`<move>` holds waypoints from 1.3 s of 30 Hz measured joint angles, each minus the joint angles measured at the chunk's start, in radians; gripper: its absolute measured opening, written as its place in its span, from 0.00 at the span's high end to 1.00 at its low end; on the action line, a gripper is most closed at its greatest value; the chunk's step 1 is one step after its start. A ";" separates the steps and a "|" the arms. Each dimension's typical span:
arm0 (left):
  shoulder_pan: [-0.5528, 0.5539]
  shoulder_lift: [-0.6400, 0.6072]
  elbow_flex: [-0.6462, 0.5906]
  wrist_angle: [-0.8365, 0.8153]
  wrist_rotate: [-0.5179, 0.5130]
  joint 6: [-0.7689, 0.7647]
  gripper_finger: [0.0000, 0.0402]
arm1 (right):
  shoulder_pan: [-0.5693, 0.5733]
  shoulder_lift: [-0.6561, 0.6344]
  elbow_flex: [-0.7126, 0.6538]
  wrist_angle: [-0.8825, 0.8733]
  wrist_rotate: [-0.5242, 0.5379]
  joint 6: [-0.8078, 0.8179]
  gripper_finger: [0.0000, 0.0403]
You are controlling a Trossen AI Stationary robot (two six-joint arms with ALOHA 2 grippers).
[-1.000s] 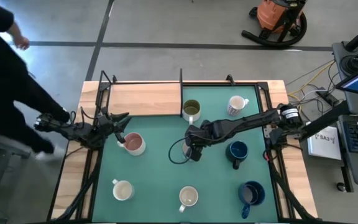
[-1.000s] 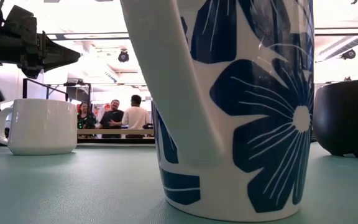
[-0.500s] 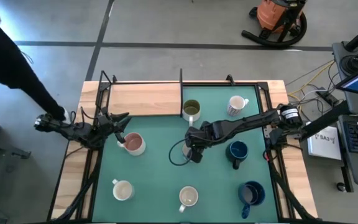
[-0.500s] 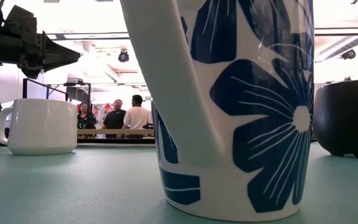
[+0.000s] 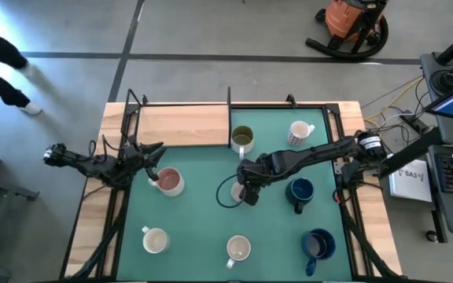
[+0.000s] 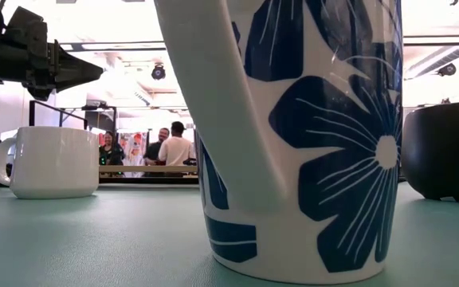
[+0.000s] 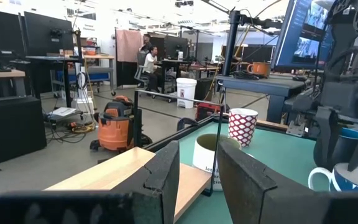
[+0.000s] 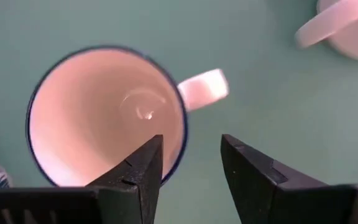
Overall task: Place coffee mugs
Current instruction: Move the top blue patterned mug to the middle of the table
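Overhead, right gripper (image 5: pixel 244 194) — parted, above blue-rimmed mug (image 8: pixel 104 115)

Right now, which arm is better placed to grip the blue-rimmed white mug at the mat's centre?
Right. The right gripper hangs open directly over the blue-rimmed mug, one finger inside its rim, one outside. The left gripper waits at the mat's left edge beside the pink-lined mug.

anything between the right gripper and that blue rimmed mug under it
Nothing visible. The right gripper hangs open directly above the blue-rimmed mug, its fingers straddling the rim beside the handle, with only bare mat around.
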 joint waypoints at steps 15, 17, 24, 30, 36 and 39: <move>0.000 0.000 0.000 0.000 0.000 0.000 0.77 | 0.000 0.034 -0.007 0.027 -0.011 -0.013 0.87; 0.000 0.001 0.000 0.000 0.000 0.000 0.77 | 0.000 0.034 -0.007 0.047 -0.036 -0.026 0.93; 0.000 0.001 0.000 0.000 0.000 0.000 0.77 | -0.003 0.034 -0.008 0.113 -0.057 -0.055 0.96; 0.000 0.001 0.000 0.000 0.000 0.000 0.77 | -0.030 0.034 0.019 0.182 -0.079 -0.113 0.96; 0.000 0.001 0.000 0.000 0.000 0.000 0.77 | -0.078 0.035 0.082 0.187 -0.070 -0.181 0.96; 0.000 0.002 0.000 0.000 0.000 0.000 0.77 | -0.106 0.035 0.109 0.187 -0.070 -0.216 0.96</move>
